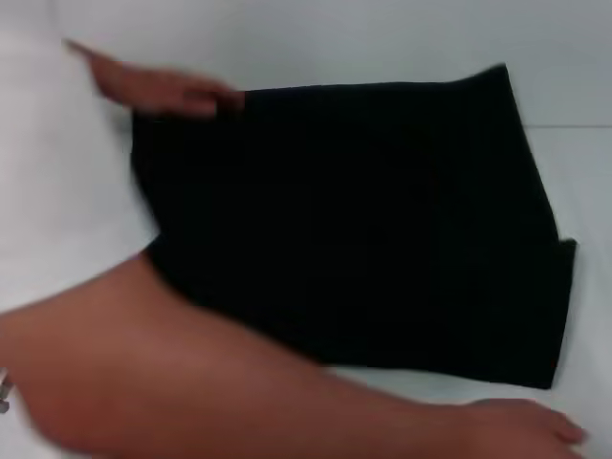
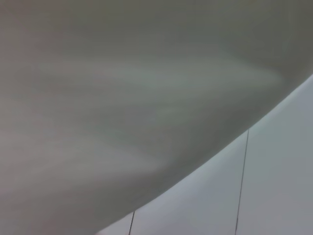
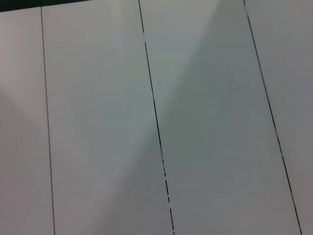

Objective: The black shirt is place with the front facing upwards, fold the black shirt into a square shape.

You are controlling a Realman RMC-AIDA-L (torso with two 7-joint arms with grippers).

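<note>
Black shirt (image 1: pixel 373 220), seemingly folded, between person's hands (image 1: pixel 167 91).

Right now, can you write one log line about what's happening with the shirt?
black shirt: folded, flat on white table | person's hands at its edges | robot grippers: not in view

1. Across the top of my head view: a plain white tabletop (image 1: pixel 382 38).
2. Along the bottom, from lower left to lower right, a person's bare forearm (image 1: pixel 191 373), blurred.
3. At the left edge, a white sleeve (image 1: pixel 57 172).
4. My right wrist view shows white panels (image 3: pixel 98 122) split by thin dark seams (image 3: pixel 156 122).
5. My left wrist view is mostly a blurred grey shape (image 2: pixel 122 98); I can't tell what it is.
</note>
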